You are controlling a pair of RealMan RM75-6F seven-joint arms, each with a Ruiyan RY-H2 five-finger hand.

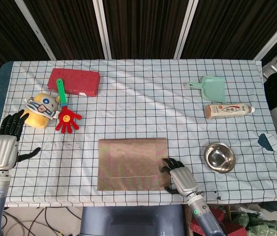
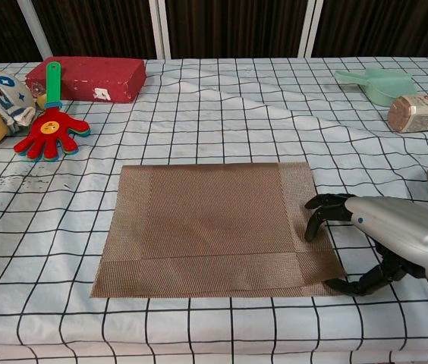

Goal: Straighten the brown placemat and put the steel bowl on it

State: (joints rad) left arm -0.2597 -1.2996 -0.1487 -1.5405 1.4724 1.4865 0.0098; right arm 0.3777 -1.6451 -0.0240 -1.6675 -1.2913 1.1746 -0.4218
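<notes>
While the brown placemat lay flat near the tabletop's front edge, the right hand rested at its right border, fingers apart and curled down, tips on or just over the mat's edge; I could not tell which. The left hand hung by the left edge, fingers loosely spread, holding nothing. The steel bowl stood right of the mat. The mat looked thin and floppy, best dragged by a corner; the bowl rigid, light, slippery, best taken by its rim. Only the head view showed the left hand and whole bowl.
</notes>
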